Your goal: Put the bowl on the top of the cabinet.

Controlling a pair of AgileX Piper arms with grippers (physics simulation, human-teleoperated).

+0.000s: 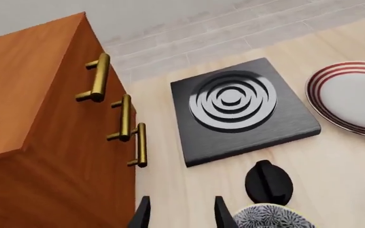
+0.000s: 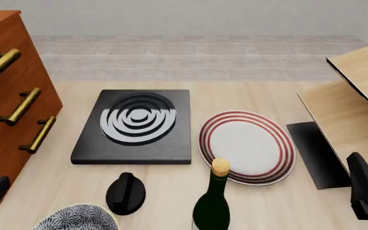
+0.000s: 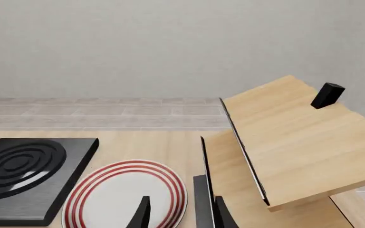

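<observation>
The speckled grey-blue bowl (image 2: 76, 218) sits on the table at the near left edge, in front of a black knob (image 2: 126, 192). In the left wrist view the bowl (image 1: 271, 217) lies just outside one finger (image 1: 223, 214), not between the two. My left gripper (image 1: 182, 216) is open and holds nothing; it hangs over the table beside the cabinet's front. The reddish-brown cabinet (image 2: 8, 112) with brass bar handles (image 1: 98, 78) stands at the far left; its top (image 1: 17, 80) is bare. My right gripper (image 3: 181, 214) is open at the near right, clear of the plate, far from the bowl.
A black square hob (image 2: 136, 125) with silver rings lies mid-table. To its right is a white plate with red rings (image 2: 247, 146), and a dark bottle with a cork (image 2: 213, 203) stands in front of the plate. A pale wood panel structure (image 2: 356, 103) fills the right side.
</observation>
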